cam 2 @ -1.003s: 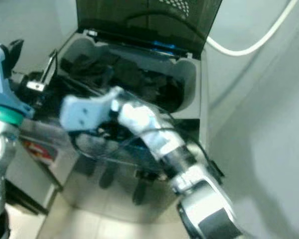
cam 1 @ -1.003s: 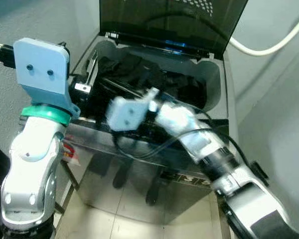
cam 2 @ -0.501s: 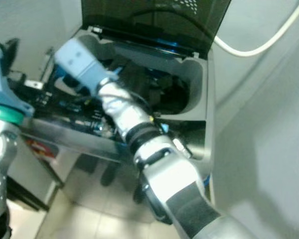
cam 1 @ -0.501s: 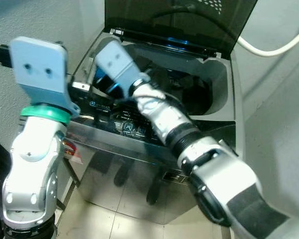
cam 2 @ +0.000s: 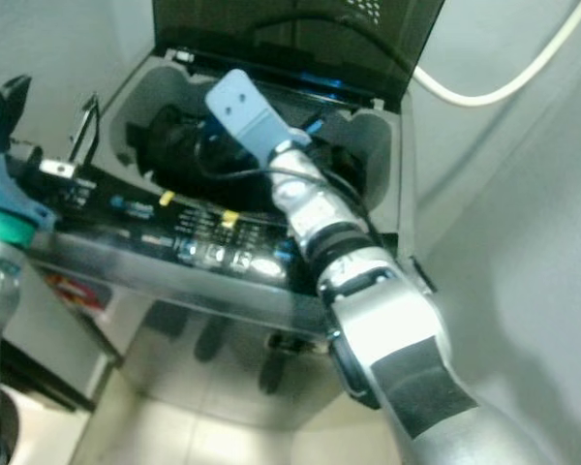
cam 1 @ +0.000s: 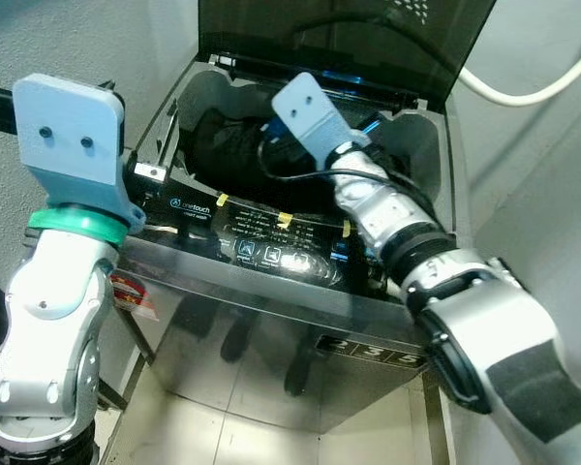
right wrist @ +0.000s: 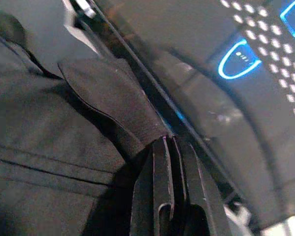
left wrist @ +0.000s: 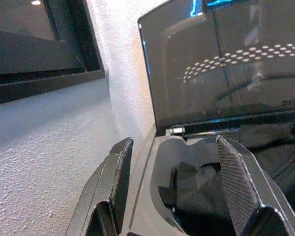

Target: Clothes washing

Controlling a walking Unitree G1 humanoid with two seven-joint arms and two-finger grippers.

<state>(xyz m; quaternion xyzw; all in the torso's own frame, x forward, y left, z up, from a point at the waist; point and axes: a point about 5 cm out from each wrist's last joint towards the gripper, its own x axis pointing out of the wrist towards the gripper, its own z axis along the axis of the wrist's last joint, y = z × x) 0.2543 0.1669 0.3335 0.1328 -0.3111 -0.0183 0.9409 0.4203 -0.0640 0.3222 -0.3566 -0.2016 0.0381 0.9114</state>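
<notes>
Inside washer (cam 1: 421, 155) tub, black cloth (right wrist: 49, 132) heaped, fold pinched by right gripper (right wrist: 169, 147); left gripper (left wrist: 177, 182) spread wide outside; panel (cam 1: 271, 237) writing too small to read

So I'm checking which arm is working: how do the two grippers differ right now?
The right gripper reaches into the washing machine, jaws shut on the dark garment. The left gripper hovers beside the machine's left edge, jaws open, holding nothing. Both have black fingers.
</notes>
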